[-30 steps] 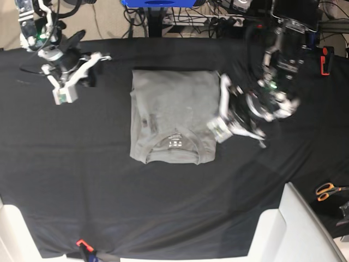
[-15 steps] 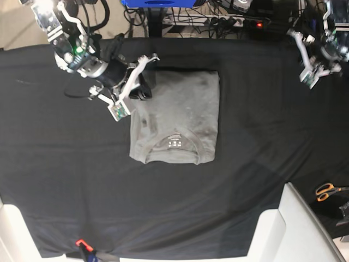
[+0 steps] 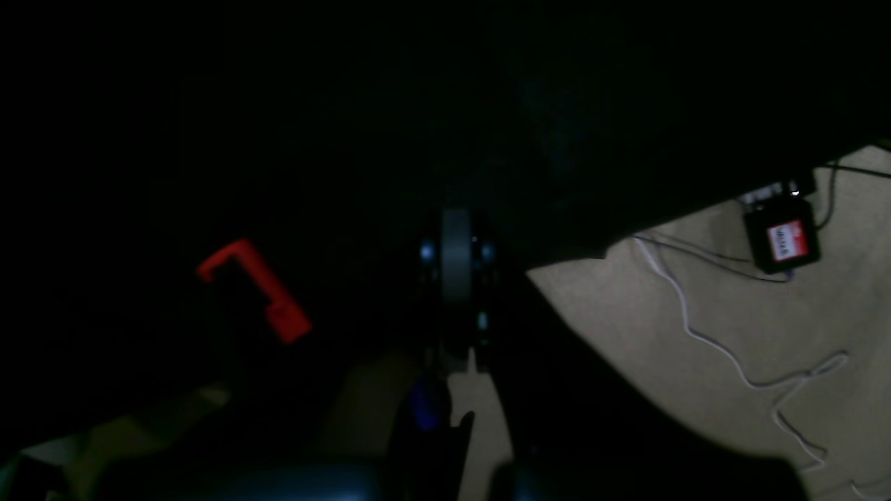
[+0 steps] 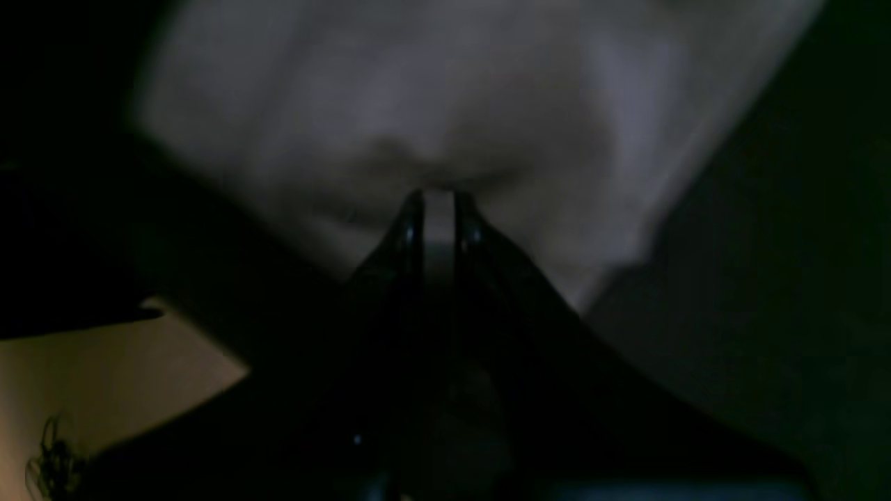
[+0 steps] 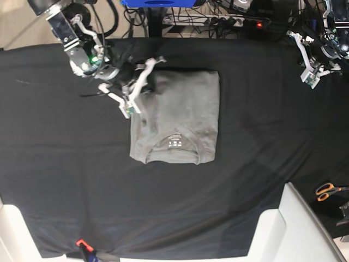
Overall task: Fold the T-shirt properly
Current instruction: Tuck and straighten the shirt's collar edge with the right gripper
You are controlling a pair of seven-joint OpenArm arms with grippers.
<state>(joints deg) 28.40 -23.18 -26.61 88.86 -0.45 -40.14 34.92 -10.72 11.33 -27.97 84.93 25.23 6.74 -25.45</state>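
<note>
Since the earlier frames the right pincer [image 5: 139, 87] had swung in from the desk's [image 5: 54, 164] ten o'clock corner onto the T-shirt's [image 5: 180, 114] far left corner, its jaws shut on nothing over the grey cloth. The left pincer [image 5: 311, 65], pressed together on nothing, had withdrawn to two o'clock. The T-shirt lay folded at the desk's centre, collar toward six o'clock.

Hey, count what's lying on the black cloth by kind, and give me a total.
T-shirt: 1
Scissors: 1
Red clips: 2, one at the near cloth edge and one at the far right
Total: 4
</note>
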